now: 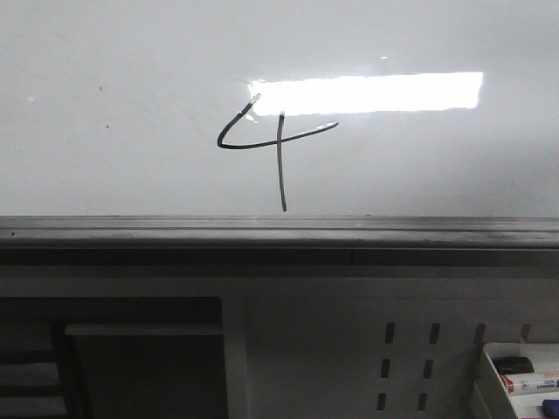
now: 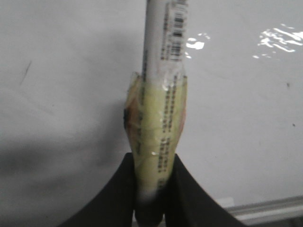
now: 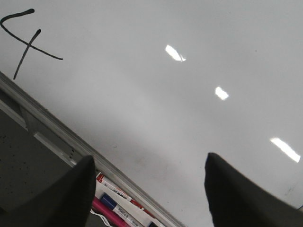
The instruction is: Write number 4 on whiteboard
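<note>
Front view: the whiteboard (image 1: 105,87) fills the upper half, and the 4 (image 1: 278,144) sits near its middle, just under the bright glare, its stem ending close above the grey ledge (image 1: 279,231). No arm shows here. A tray (image 1: 517,380) with spare pens is at the lower right, in front of the slotted panel (image 1: 410,358).

Left wrist view: the left gripper (image 2: 152,189) is clamped on a marker (image 2: 161,94), its taped yellow wrap wedged between the fingers (the tip is out of frame, so whether it touches the board I cannot tell). The marker looks light and stiff, its bare barrel probably slick; the tape is the sensible place to hold it.

Right wrist view: the right gripper (image 3: 149,189) stands spread wide and empty in front of the board, the 4 well off to one side. The figure looks complete.
</note>
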You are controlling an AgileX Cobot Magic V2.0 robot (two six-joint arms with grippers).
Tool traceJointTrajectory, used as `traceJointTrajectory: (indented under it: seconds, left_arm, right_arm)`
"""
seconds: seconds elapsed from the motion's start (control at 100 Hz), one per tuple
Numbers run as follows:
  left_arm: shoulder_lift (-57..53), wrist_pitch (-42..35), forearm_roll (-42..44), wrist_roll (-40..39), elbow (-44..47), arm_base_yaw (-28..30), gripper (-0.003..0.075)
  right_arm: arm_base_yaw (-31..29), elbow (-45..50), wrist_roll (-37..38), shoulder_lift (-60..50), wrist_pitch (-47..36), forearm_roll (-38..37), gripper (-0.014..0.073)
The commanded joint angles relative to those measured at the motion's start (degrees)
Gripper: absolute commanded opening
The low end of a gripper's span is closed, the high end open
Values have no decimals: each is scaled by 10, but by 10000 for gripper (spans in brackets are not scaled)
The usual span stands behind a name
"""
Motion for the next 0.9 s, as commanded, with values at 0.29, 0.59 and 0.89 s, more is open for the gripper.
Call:
traceJointTrajectory:
  seconds: [0.29, 0.59, 0.89]
  left_arm:
    - [67, -87, -41, -6, -19, 6, -20]
    - [91, -86, -41, -6, -37, 6, -20]
    - [112, -90, -40, -5, -58, 6, 65]
  right_arm:
    - [-2, -7, 3, -6, -43, -20, 435]
    - [-2, -7, 3, -6, -44, -20, 435]
    - [-2, -7, 9, -6, -46, -19, 435]
